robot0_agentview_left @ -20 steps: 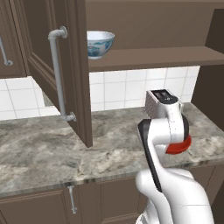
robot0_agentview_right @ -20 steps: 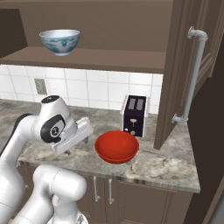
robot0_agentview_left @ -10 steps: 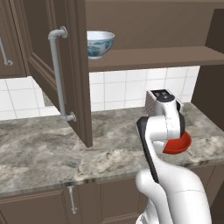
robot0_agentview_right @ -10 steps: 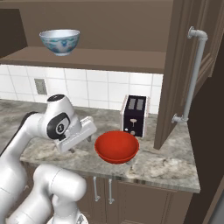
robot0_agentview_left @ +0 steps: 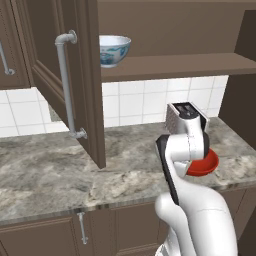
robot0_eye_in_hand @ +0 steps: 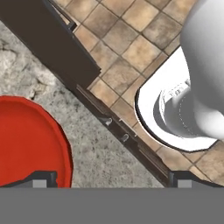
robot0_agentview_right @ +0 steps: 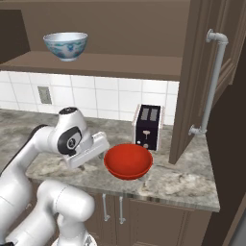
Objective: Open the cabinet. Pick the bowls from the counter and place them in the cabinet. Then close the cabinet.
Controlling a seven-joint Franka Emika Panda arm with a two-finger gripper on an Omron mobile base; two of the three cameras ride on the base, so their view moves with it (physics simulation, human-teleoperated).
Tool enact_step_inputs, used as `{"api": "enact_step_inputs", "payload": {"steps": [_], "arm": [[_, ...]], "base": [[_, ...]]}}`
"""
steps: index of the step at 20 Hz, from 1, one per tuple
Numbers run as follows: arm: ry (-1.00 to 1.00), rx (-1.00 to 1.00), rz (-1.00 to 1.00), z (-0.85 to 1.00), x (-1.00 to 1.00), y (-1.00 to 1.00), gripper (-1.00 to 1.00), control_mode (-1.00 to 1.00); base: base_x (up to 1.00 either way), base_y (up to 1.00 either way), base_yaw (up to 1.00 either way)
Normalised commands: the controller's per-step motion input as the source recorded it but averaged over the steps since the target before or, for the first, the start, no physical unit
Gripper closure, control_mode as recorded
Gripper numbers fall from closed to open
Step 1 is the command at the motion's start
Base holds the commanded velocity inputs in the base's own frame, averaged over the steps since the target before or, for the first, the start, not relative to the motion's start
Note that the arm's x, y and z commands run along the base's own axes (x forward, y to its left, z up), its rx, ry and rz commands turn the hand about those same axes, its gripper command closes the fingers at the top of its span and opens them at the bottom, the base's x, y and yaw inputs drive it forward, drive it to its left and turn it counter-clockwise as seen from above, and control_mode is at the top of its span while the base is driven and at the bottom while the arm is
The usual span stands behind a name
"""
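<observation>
The cabinet [robot0_agentview_right: 115, 29] fills the top of both base views with its doors swung open, one long silver bar handle [robot0_agentview_left: 65, 85] at the upper left of the left base view, and a brown shelf [robot0_agentview_right: 110, 65] inside. Below it the marbled worktop [robot0_agentview_left: 45, 175] runs across the middle of the frame. A dark toaster [robot0_agentview_right: 148, 126] stands on the worktop just behind the red bowl [robot0_agentview_right: 128, 161], which sits near the worktop's front edge at the centre of the right base view; it is plain, glossy, round and shallow with a thin rim. The white bowl with blue pattern [robot0_agentview_right: 66, 45] already rests upright on the shelf at the upper left of that view. The hand [robot0_eye_in_hand: 109, 177] hangs just beside the red bowl on its left in the right base view, jaws spread wide and holding nothing; in the hand view the bowl's rim lies at the lower left, by one fingertip [robot0_eye_in_hand: 39, 178]. To do this well, I judge the hand should shift over so one finger drops inside the rim and the other outside, then close on the wall, since the bowl looks too broad to span whole.
</observation>
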Motion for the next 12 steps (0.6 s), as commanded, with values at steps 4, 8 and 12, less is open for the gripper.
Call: {"api": "enact_step_inputs", "payload": {"steps": [4, 8, 12], "arm": [[0.00, 0.02, -0.08, -0.21, 0.21, 0.00, -1.00, -1.00], [-0.01, 0.00, -0.06, -0.20, 0.28, -0.05, -1.00, -1.00], [0.00, 0.01, -0.05, -0.16, 0.21, -0.08, -1.00, -1.00]], "base": [[0.00, 0.00, 0.00], [0.00, 0.00, 0.00], [0.00, 0.00, 0.00]]}}
